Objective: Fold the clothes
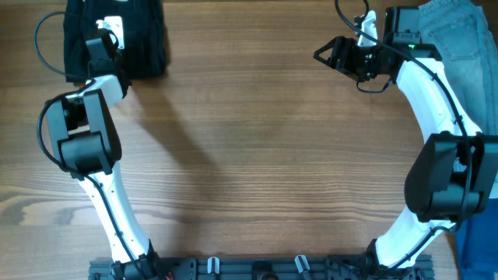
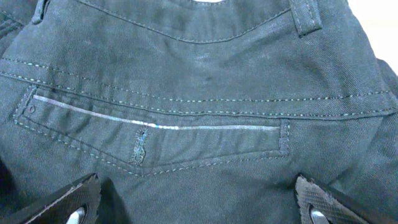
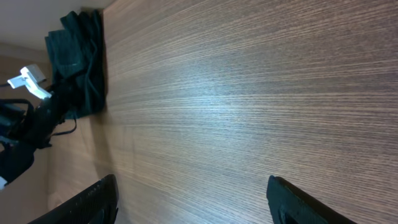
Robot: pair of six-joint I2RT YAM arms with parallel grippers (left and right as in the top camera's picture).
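From above, we see the shorts (image 1: pixel 148 43) as a black heap at the far left corner of the table (image 1: pixel 257 148). They are partly hidden under the left arm (image 1: pixel 82 140), which stretches over them. The right claw (image 1: pixel 327 54) hangs over bare wood on the far right side, well apart from the shorts. Its fingers point to the left and stand apart, with nothing between them. Behind the right arm (image 1: pixel 443 179), a pair of light blue jeans (image 1: pixel 459 39) lies at the far right corner. A dark blue cloth (image 1: pixel 478 241) shows at the near right edge.

In the left wrist view, the shorts fill almost the whole picture. We see a narrow pocket (image 2: pixel 155 134) with a pale line along its slit, dotted seams, and a belt loop (image 2: pixel 305 18) near the top. The left claw (image 2: pixel 193 208) is just over the fabric, below the pocket. Its fingertips (image 2: pixel 65 202) appear in the two lower corners, spread wide, and they hold nothing. Whether they touch the fabric, we cannot tell.

In the right wrist view, we see mostly the wood of the table. The fingers (image 3: pixel 305 202) of the right claw show at the lower edge, far apart and empty. The shorts are a small dark heap in the upper left, at the table corner, with the left arm just beside them.
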